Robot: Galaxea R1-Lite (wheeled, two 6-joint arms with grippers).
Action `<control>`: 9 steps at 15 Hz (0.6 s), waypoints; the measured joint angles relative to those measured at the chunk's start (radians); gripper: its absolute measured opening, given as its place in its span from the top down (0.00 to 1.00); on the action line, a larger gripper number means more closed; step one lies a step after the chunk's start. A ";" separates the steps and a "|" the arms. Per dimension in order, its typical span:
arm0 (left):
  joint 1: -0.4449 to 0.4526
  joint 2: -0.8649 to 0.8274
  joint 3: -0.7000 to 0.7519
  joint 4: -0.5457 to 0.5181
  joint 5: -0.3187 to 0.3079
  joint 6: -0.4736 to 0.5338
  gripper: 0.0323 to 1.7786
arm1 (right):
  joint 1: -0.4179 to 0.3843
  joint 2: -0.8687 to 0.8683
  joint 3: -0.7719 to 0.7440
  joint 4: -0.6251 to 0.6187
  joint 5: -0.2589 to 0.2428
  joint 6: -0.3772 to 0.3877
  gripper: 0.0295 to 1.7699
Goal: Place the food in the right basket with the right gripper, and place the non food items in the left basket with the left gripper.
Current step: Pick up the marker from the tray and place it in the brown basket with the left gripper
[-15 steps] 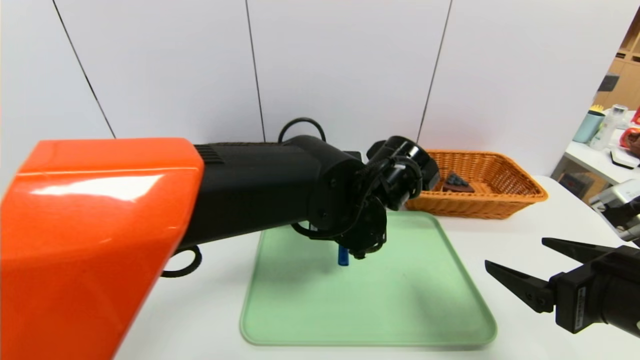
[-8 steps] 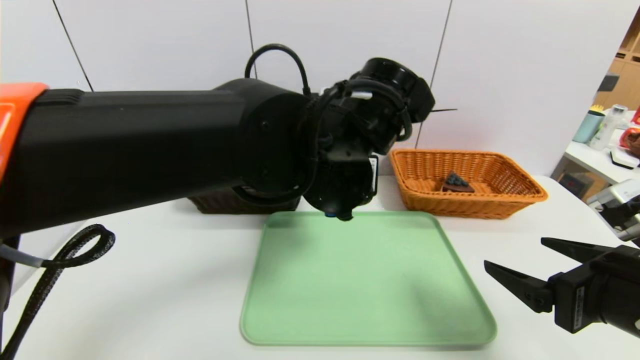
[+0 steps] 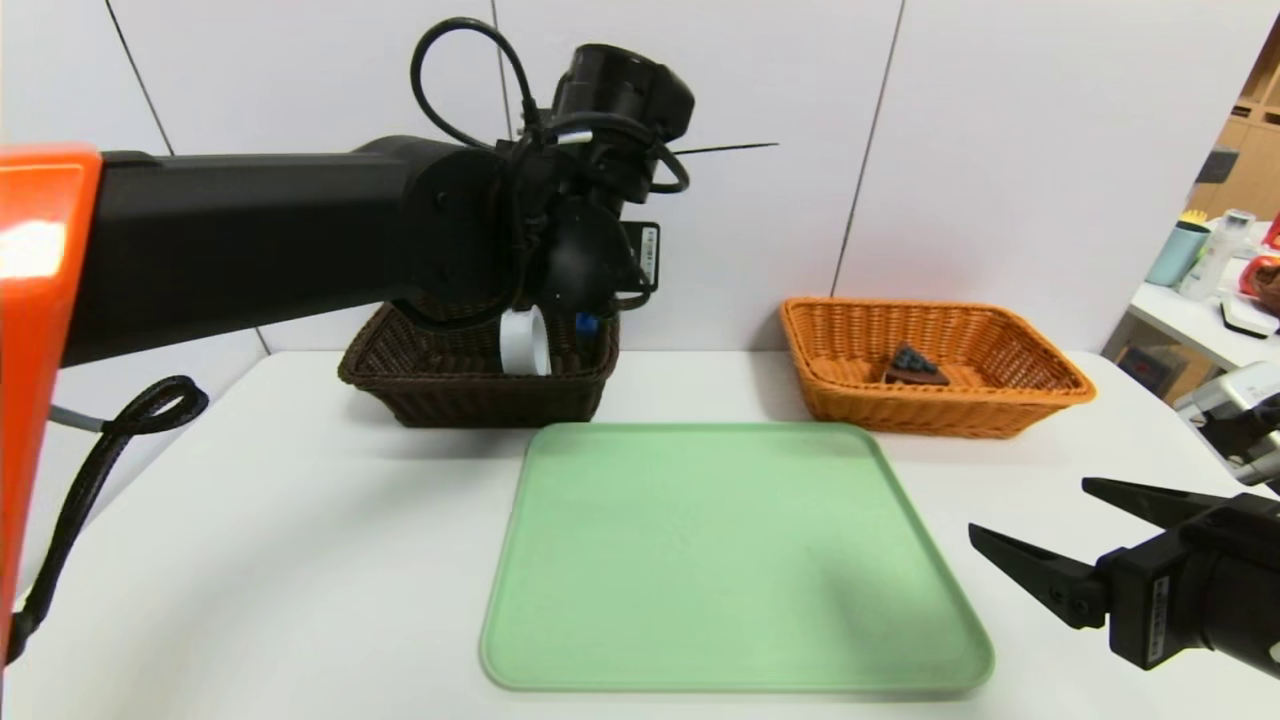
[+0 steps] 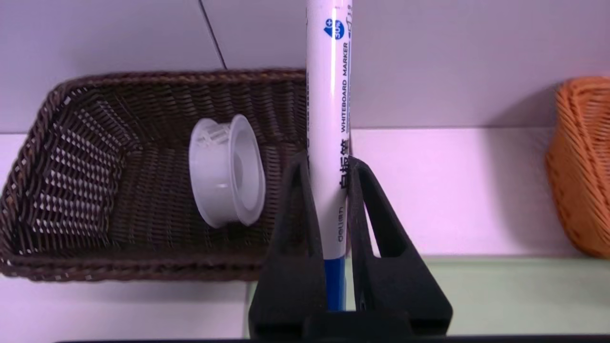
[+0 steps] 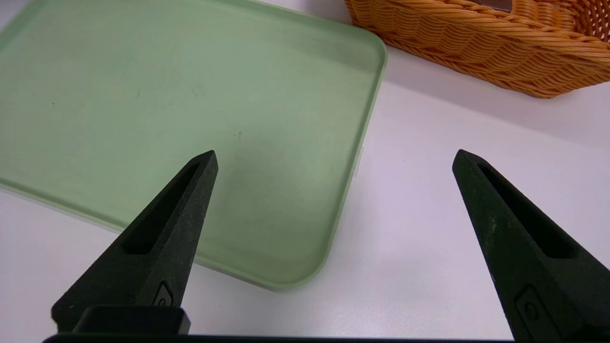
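**Marker held over the left basket**

At the near right edge, right gripper (image 3: 1035, 530) parked, jaws spread wide, beside the green tray (image 3: 735, 560). Farther back, left gripper (image 4: 329, 159) clamps the marker pen (image 4: 329, 95) above the left basket (image 3: 400, 375), roll of tape (image 3: 524, 341) inside. Cake slice (image 3: 912, 366) in the right basket (image 3: 1040, 370).

Bright even overhead light, soft shadows on the white table (image 3: 300, 520) (glare on the orange shell (image 3: 30, 250))
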 joint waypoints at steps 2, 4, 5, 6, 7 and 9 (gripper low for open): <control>0.047 0.022 -0.002 -0.050 -0.026 0.024 0.90 | 0.000 0.001 -0.001 0.000 0.000 0.000 0.04; 0.085 0.050 -0.002 -0.077 -0.051 0.026 0.90 | 0.000 0.005 -0.001 0.000 0.000 0.000 0.04; 0.103 0.065 0.000 -0.093 -0.057 0.025 0.90 | 0.000 0.006 -0.002 0.000 0.000 0.000 0.04; 0.121 0.082 0.000 -0.122 -0.069 0.025 0.90 | 0.000 0.006 -0.003 0.000 0.000 0.000 0.04; 0.136 0.098 0.001 -0.151 -0.074 0.025 0.90 | 0.000 0.007 -0.003 0.000 0.000 -0.001 0.04; 0.159 0.127 0.003 -0.206 -0.078 0.022 0.90 | 0.000 0.008 -0.004 0.000 0.000 -0.001 0.04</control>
